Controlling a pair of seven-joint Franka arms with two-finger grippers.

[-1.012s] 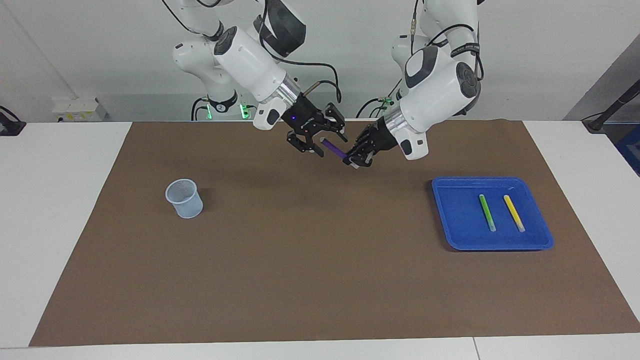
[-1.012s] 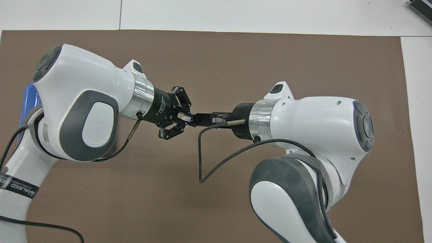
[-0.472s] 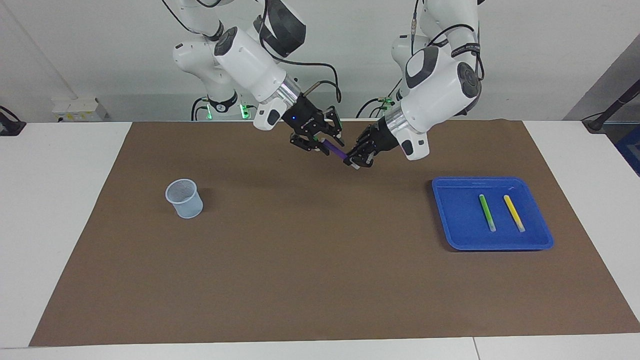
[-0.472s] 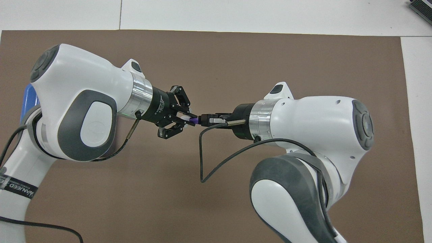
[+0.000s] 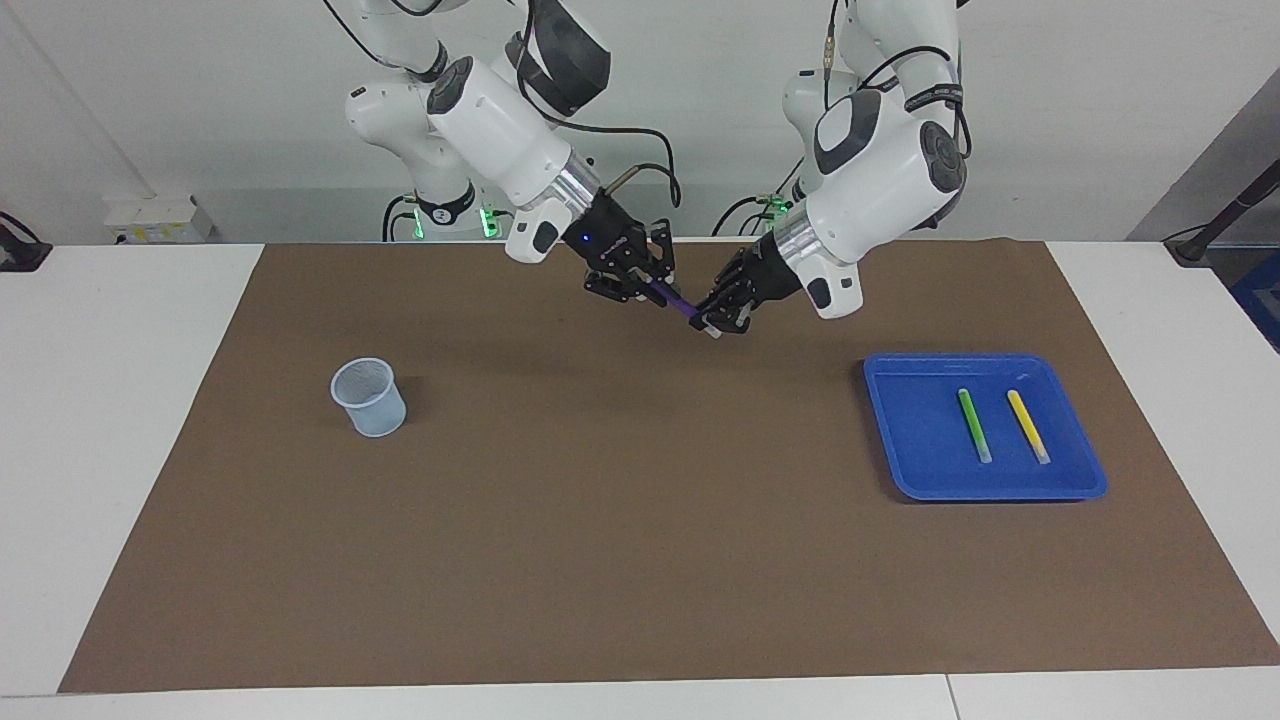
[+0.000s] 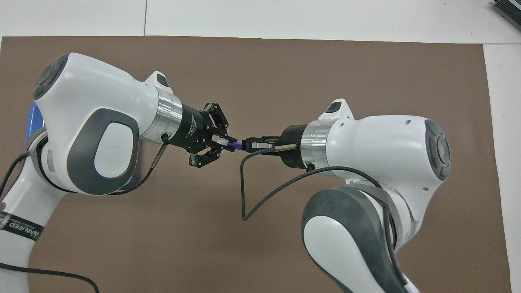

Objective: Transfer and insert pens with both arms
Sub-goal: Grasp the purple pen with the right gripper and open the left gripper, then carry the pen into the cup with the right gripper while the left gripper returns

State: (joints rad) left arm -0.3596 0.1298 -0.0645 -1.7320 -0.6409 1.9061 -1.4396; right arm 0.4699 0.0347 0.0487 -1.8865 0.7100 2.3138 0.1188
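**Operator:** Purple pen (image 5: 676, 299) sits up in the air between my two grippers, over the middle of the brown mat (image 5: 640, 560). The left gripper (image 5: 716, 322) has its fingers closed on the lower, pale end. The right gripper (image 5: 652, 290) has its fingers closed on the upper end. So both hold it at once.

**Observer:** Which way does it run?

**Operator:** Its long axis slopes down from the right gripper toward the left one, roughly along the line joining the two wrists. In the overhead view only a short purple stretch (image 6: 233, 145) shows between the fingers.

**Observer:** And further out?

**Operator:** The cup (image 5: 369, 396) stands toward the right arm's end, well apart from the pen, so I judge the right arm is the one to carry it there. The left must let go first, sliding back along the pen's own line, or it could twist the pen in the right's hold. The green pen (image 5: 973, 425) and yellow pen (image 5: 1028, 426) lie side by side in the blue tray (image 5: 905, 420) toward the left arm's end.
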